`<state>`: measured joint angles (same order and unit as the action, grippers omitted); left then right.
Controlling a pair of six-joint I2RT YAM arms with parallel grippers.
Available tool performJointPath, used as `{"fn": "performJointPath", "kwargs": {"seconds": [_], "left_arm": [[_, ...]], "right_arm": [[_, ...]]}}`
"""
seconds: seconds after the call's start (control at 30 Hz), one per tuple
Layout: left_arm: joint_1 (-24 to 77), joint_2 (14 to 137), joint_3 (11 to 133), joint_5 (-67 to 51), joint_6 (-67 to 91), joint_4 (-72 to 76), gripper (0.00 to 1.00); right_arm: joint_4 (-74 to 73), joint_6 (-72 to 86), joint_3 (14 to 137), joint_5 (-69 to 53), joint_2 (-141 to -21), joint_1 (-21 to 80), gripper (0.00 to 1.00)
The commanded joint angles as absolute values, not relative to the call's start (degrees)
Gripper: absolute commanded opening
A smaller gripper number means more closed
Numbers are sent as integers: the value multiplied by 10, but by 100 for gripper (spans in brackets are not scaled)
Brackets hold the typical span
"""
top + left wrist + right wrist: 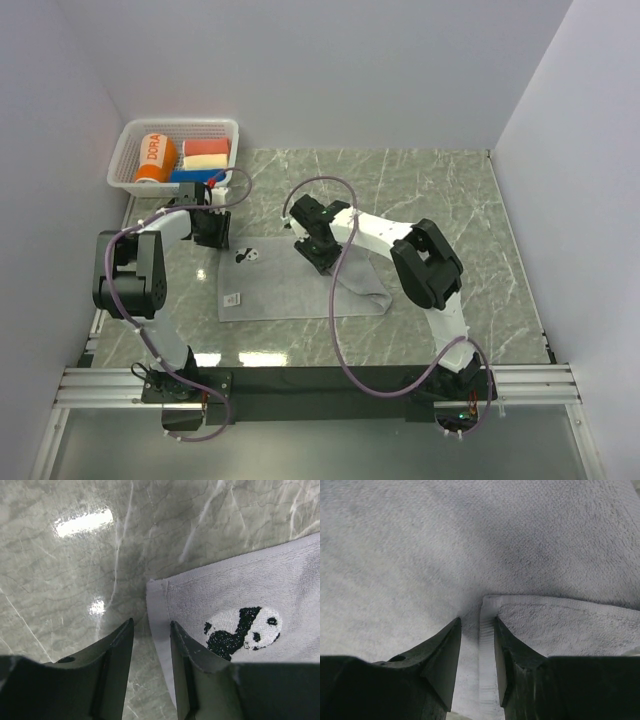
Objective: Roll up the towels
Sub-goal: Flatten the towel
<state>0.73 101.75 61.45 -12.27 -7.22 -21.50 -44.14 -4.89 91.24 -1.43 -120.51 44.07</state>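
The grey towel (300, 285) lies on the marble table (450, 190), its right end folded over, in front of the white basket (125, 160). The left gripper (151, 635) straddles the towel's hemmed corner beside the panda patch (243, 630) — jaws narrow, the edge between them. The right gripper (477, 635) straddles a folded hem on the towel's far edge — narrow too.

Even, bright overhead light; 2 glare patches shine on the marble table (80, 522) in the left wrist view. Both wrist views blur their near dark fingers (440, 665); shadows are soft.
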Motion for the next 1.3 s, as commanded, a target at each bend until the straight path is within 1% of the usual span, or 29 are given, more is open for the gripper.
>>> {"fn": "performJointPath", "kwargs": {"seconds": [0.0, 0.37, 0.67, 0.77, 0.8, 0.83, 0.87, 0.9, 1.1, 1.27], "left_arm": [[8, 1027, 620, -127, -67, -200, 41], [9, 1037, 622, -132, -74, -209, 40], [8, 1038, 628, -147, -70, -219, 42], [8, 1033, 628, -154, -74, -222, 43], [8, 1032, 627, -156, -76, -224, 43], [8, 1029, 627, -156, -76, -224, 43], [8, 1027, 626, -157, -79, -223, 43], [8, 1026, 627, -156, -80, -225, 42], [8, 1034, 645, -144, -79, -225, 41], [9, 1049, 664, -152, -79, -229, 40]], "right_arm": [[-440, -39, 944, 14, -1211, 438, 40], [-457, -32, 976, -17, -1218, 427, 40], [-468, -33, 979, -26, -1248, 414, 35], [-469, -33, 980, -33, -1250, 411, 25], [-471, -33, 981, -35, -1248, 410, 16], [-472, -33, 982, -38, -1245, 408, 12], [-473, -33, 984, -44, -1238, 406, 4], [-474, -33, 985, -48, -1231, 405, 0], [-488, -39, 999, -69, -1189, 389, 0], [-504, -46, 1006, -76, -1177, 372, 0]]}}
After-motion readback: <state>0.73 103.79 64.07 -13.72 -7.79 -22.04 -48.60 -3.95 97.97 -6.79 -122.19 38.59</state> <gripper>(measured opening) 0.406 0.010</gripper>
